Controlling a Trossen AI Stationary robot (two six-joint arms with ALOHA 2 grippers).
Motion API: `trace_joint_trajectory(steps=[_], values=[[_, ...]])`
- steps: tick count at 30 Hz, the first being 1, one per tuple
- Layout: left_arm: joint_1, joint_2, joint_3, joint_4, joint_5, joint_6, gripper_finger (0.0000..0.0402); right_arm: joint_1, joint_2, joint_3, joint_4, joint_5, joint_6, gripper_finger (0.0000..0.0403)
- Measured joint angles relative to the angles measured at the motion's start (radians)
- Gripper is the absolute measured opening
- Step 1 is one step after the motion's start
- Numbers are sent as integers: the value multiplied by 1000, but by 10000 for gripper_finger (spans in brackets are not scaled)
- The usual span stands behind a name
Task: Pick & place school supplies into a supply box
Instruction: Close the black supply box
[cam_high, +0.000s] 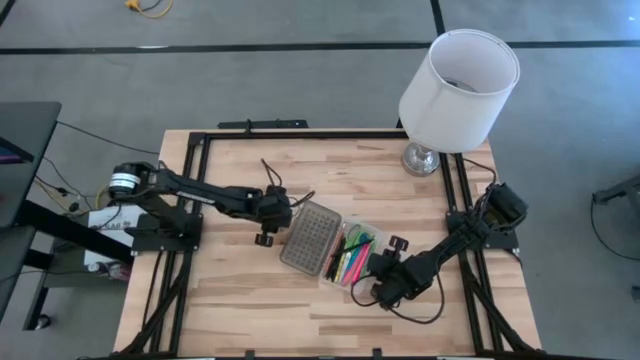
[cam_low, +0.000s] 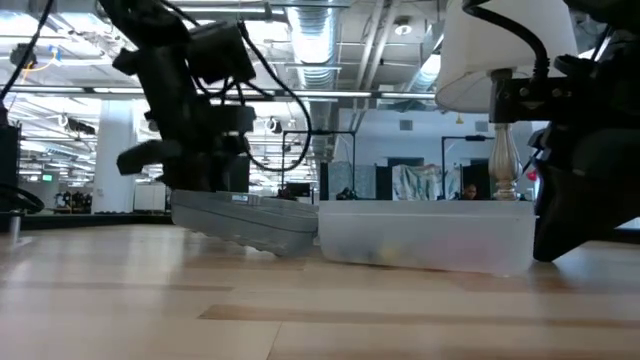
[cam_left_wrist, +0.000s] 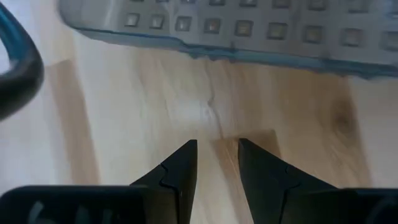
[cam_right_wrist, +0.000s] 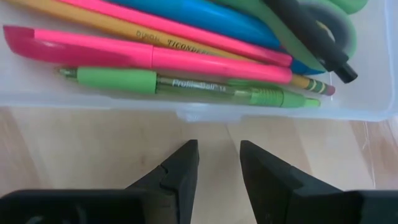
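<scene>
The supply box lies open mid-table. Its clear case holds the school supplies: a pink highlighter, a green pen, a yellow pencil, a blue pen, a black pen and green-handled scissors. The grey ribbed lid is folded out to the case's left, slanting up off the table. My left gripper is part open, just left of the lid. My right gripper is open, just short of the case's right-hand wall.
A white lamp stands at the table's far right corner, its base behind the right arm. Black frame rails run along the table's sides. Bare wood lies near the front edge.
</scene>
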Motion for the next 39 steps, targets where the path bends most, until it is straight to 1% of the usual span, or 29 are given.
trace_joint_trajectory(steps=[4,7,13,21,24,31,34,39], values=[[15,62,0,32,48,3,112,0,0,-11,26,26,-6,120],[22,80,4,66,80,5,112,-1,0,-15,39,35,-24,120],[22,82,0,109,97,18,112,-2,0,-16,44,36,-27,120],[22,82,0,169,149,25,112,-2,2,-18,50,48,-35,120],[22,82,0,180,151,28,112,-2,2,-18,53,51,-35,120],[22,82,0,181,157,28,112,-2,3,-18,53,62,-37,120],[22,81,0,180,175,28,112,-2,4,-18,53,65,-37,120],[21,42,0,176,181,25,112,-2,5,-19,60,73,-53,120]])
